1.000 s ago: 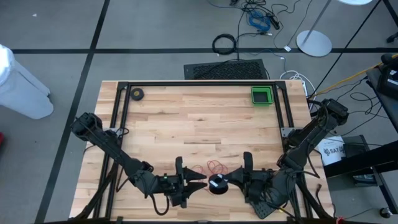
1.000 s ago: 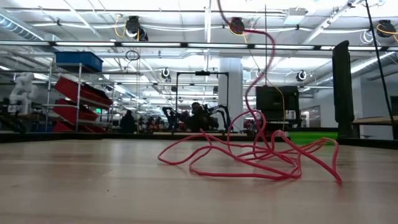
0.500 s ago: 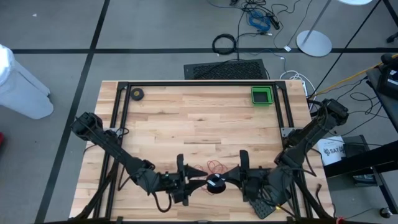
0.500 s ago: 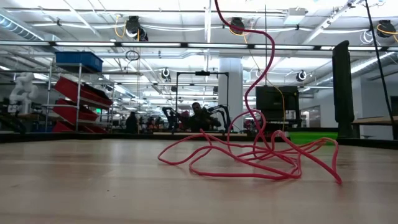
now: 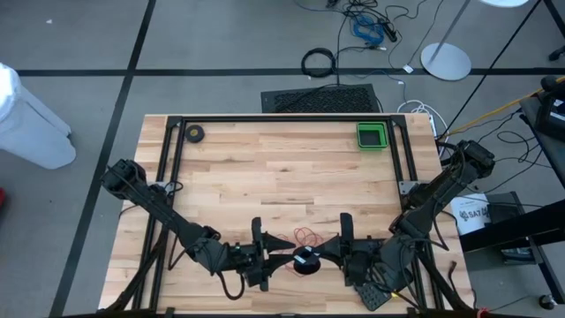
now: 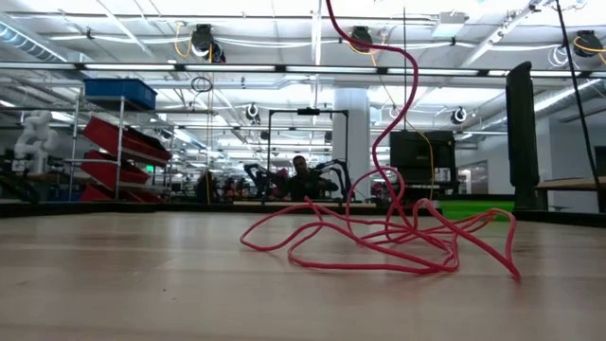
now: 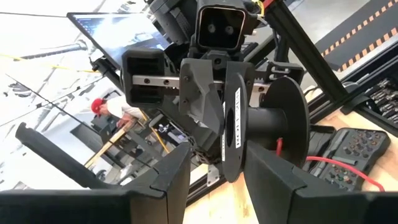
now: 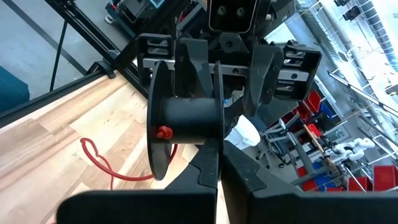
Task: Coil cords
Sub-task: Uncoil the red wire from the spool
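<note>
At the near edge of the counter [image 5: 265, 168] we see both arms meeting over the small black reel [image 5: 305, 260]. The left gripper [image 5: 275, 258] comes from one side with its jaws partly open around one flange of the reel, but it does not hold it. The right gripper [image 5: 328, 253] comes from the opposite side with its jaws fully closed, the tips pressed together at the same flange; they pinch its rim.

The axis of the reel stands roughly upright between the two grippers, so both are equally near. The red cord [image 5: 305, 236] lies loose in a small tangle on the counter, just beyond the reel toward the far side. We think the coming turn depends on this: the cord must feed from that pile across the axis onto the hub.

The right wrist view shows the end of the cord [image 8: 163, 132] fixed at the hub, which the high view does not show. The low view shows the cord [image 6: 379, 237] rising steeply out of the pile.
</note>
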### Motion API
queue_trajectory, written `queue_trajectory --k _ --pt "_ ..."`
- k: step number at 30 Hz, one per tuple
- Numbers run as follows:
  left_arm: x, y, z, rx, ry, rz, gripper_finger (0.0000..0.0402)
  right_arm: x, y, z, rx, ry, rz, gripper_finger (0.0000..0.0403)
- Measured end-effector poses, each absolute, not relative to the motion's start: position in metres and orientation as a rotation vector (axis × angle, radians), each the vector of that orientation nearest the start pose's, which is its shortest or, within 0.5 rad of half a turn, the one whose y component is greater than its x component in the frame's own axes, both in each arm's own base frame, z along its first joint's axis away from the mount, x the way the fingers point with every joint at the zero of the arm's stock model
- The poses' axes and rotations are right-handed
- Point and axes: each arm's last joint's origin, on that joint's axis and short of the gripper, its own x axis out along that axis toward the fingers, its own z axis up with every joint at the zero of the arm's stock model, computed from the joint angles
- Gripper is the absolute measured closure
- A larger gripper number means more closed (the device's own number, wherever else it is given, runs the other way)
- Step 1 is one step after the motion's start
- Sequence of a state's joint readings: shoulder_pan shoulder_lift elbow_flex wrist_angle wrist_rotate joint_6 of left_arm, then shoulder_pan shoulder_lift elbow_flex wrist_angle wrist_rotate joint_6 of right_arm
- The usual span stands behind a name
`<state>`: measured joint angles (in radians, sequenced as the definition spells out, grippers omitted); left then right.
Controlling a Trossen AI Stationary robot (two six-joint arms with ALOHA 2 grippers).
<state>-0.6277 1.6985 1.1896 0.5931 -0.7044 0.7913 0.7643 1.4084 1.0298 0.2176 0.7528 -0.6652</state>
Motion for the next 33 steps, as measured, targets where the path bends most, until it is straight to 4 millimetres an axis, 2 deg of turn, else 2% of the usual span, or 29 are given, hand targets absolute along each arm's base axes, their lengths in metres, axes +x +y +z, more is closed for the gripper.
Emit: queue_trajectory --k 4,14,33 --pt "0.3237 -0.2117 0.3056 0.741 -0.03 0.097 0.0258 0.241 0.2036 0.3148 -0.776 0.11 0.05 0.0403" --pt "0.3237 -0.212 0.3037 0.754 -0.014 0.089 0.0329 0.241 0.2035 0.3149 -0.776 0.111 0.047 0.0403" --pt "0.3289 -0.2048 0.3034 0.67 -0.017 0.088 0.0331 0.2424 0.2019 0.3149 -0.775 0.113 0.041 0.0403"
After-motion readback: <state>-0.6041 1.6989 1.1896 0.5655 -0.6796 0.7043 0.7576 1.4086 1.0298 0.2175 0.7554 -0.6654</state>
